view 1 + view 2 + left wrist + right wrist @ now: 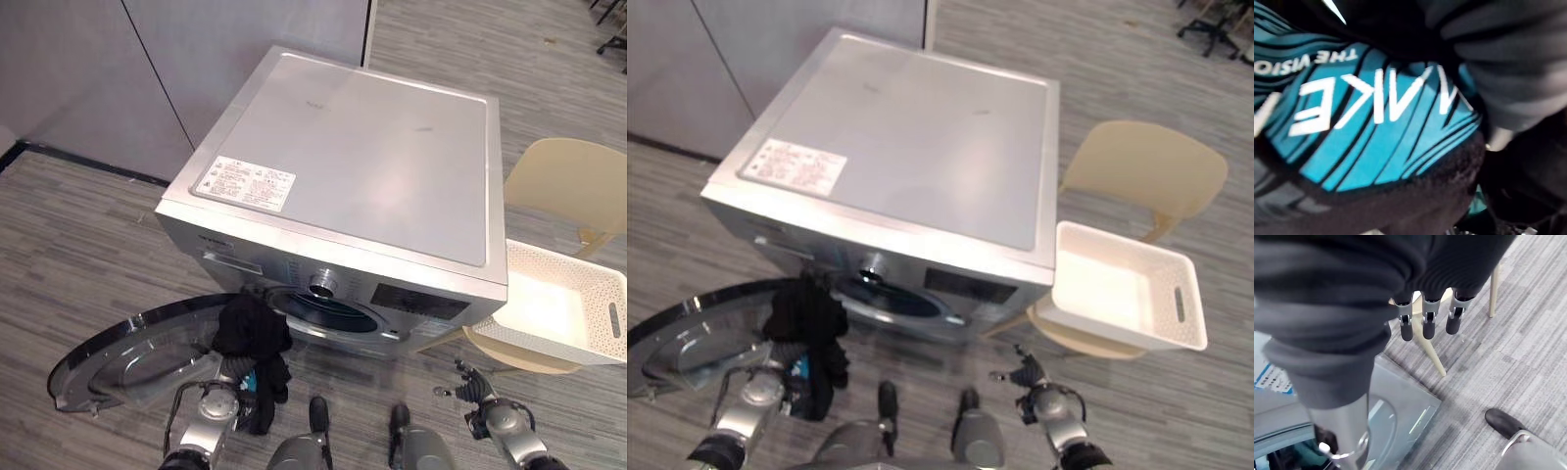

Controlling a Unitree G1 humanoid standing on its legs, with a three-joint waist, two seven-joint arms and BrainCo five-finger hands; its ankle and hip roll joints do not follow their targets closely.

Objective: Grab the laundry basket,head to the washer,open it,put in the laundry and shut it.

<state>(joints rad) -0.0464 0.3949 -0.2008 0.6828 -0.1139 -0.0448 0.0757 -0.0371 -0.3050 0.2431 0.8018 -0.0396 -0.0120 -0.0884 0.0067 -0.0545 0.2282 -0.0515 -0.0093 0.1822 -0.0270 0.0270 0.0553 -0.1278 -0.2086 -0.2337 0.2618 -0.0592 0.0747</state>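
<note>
Black laundry [253, 338]: bunched in left hand [235, 377], at washer [343, 196] opening, 7 o'clock
Door [127, 352]: swung open
Right hand [472, 390]: empty, fingers relaxed, 5 o'clock
Basket [558, 308]: white, on chair [573, 181], 3 o'clock

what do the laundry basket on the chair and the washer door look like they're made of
The laundry basket looks like moulded white plastic, matte, with rows of small holes in its walls and a slot handle. The washer door, swung open, seems to be clear glass in a shiny, black ring, which could be metal or plastic, judging by its reflections.
</note>
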